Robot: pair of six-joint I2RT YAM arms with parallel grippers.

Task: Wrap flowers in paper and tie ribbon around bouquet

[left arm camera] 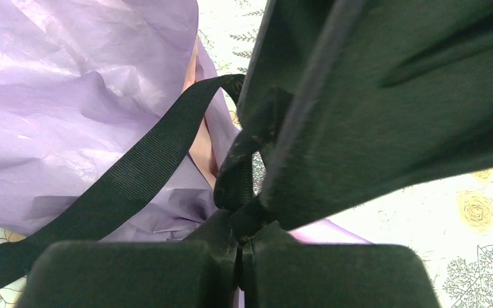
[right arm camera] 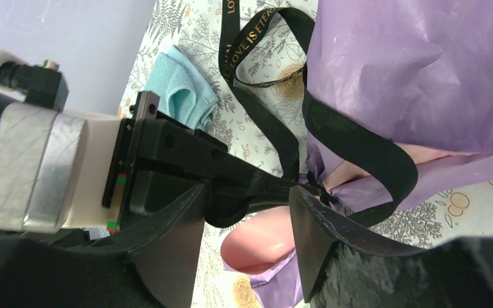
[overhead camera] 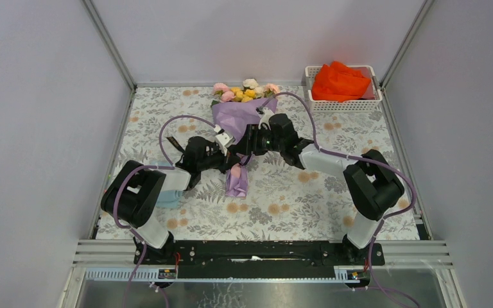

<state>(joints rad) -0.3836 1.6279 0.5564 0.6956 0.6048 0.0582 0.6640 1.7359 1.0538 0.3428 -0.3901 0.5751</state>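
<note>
Top external: table [overhead camera: 282,212] has a floral-print cover, plain pale walls on three sides and metal posts at the far corners. White basket [overhead camera: 343,106] at far right holds an orange cloth [overhead camera: 339,80]. Bouquet [overhead camera: 241,119] lies mid-table, with the flowers [overhead camera: 244,91] toward the back wall and the purple paper [overhead camera: 236,183] tail toward the bases. Left arm [overhead camera: 142,192] and right arm [overhead camera: 371,183] meet over the cone's waist and hide it. Fingertips don't separate from the black hardware there. Light blue cloth [overhead camera: 167,197] is mostly under the left arm.

Right wrist: right gripper [right arm camera: 247,199] has its jaws apart, straddling the tip of the left gripper [right arm camera: 282,186] with nothing visibly clamped. Left gripper's jaws are together on a knot of ribbon [right arm camera: 359,144]. The ribbon is black with gold lettering, only partly readable, and loops over the paper and the table. A smooth pink shape sits below the left gripper, cut off by the near fingers. Can't tell if it is the paper's inner face.

Left wrist: the jaws pinch bunched ribbon at the tips. The flat run crosses the paper and leaves the frame at lower left. A pale pink strip shows at the fold. One black finger [left arm camera: 391,115] of the right gripper fills the upper right, right up against the bunch, blocking most of the table.
</note>
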